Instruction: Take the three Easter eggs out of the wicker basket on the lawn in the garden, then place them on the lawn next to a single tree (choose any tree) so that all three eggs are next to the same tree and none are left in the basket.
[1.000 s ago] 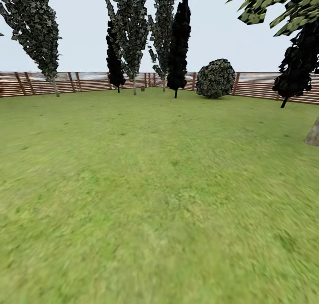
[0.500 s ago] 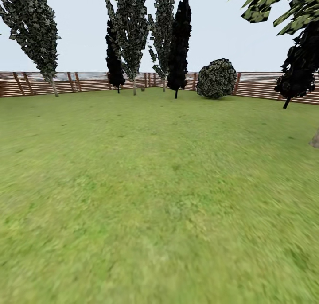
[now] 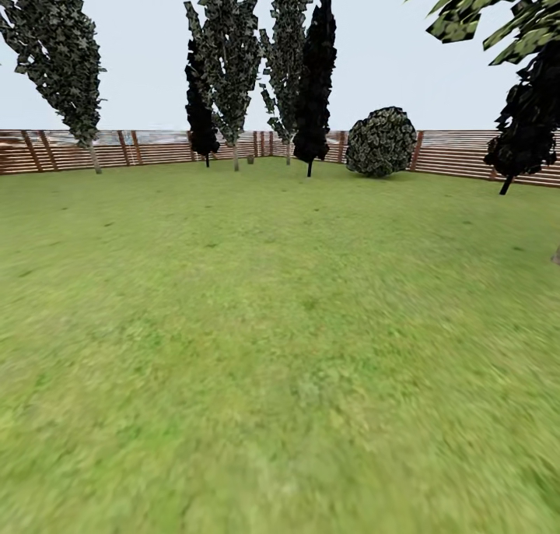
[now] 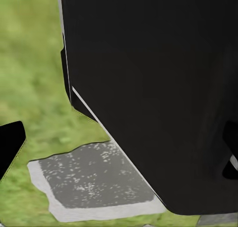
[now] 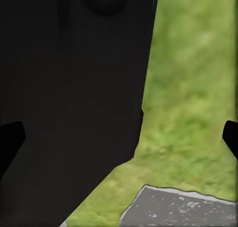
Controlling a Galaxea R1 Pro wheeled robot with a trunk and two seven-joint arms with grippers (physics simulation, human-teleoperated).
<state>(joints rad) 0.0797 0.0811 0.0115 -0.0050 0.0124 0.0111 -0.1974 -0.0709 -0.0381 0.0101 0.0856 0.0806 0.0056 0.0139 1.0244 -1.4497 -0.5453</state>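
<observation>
Grippers: fingertips barely peek in at the wrist views' edges, jaw state cannot tell, no hold visible | both arms hang beside the dark robot body (image 4: 158, 88) above grass and a grey slab (image 4: 94, 180) | basket and eggs unsighted, so direction and nearer arm unknown | lawn (image 3: 280, 324) runs open to the fence (image 3: 467, 154); trees (image 3: 311, 75) stand along it.

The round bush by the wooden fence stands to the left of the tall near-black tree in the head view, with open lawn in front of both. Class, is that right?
Not quite. In the head view the round bush stands to the right of the tall near-black tree, not the left. It does sit by the wooden fence, and open lawn lies in front of both.
</observation>
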